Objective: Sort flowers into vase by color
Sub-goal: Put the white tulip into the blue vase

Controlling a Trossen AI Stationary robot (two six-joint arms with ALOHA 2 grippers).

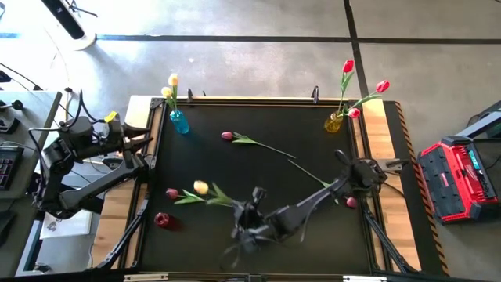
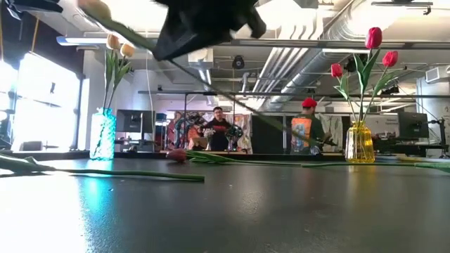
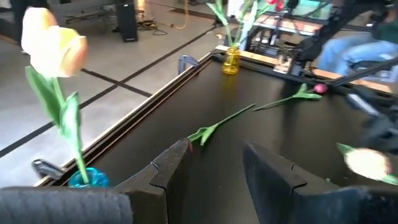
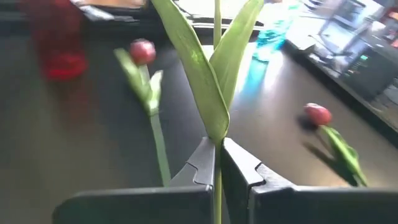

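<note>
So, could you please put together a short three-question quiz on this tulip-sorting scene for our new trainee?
1. True or false: the right gripper is shut on a tulip stem.
2. What colour are the tulip heads in the blue vase? A) red B) cream-yellow C) maroon
3. Fill in: the yellow vase holds ___ tulips.

Key: 1 true. It grips the stem just below the leaves, while the left gripper waits open at the table's left edge. 2 B. 3 red.
</note>
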